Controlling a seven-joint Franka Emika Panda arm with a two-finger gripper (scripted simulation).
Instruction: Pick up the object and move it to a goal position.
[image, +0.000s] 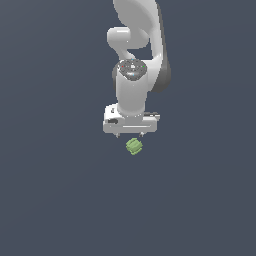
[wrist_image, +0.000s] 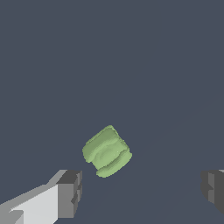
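1. Tabletop (image: 55, 200): I'm looking at one flat dark grey-blue surface filling both views. No goal marker is showing anywhere on it, so I can't tell where the target spot is sitting.

2. Arm (image: 134, 90): I'm seeing the white Panda coming in from the top of the exterior view, wrist pointing straight down. I'm judging that I'm holding it vertical so the approach to the pick is a plain top-down drop.

3. Claw (image: 130, 135): it's hanging just above the block, spread wide. In the wrist view the two dark fingertips (wrist_image: 70, 192) are sitting far apart at opposite sides of the picture, nothing between them being pinched. The gap is far wider than the block, so I'm reading it as opened ahead of a descent.

4. Object (image: 134, 146): the small light-green ridged lump is lying on the tabletop just below the claw, a touch toward the exterior view's right of the claw's centre. In the wrist view the object (wrist_image: 106, 151) is sitting apart from both fingertips, nearer one than the other, with its ridges running diagonally.

5. Stage, my guess: I'm treating this as pre-grasp, nothing lifted yet. Next I'm needing to centre slightly, lower, then close; the rounded lumpy shape could be rolling or slipping if caught off-centre.
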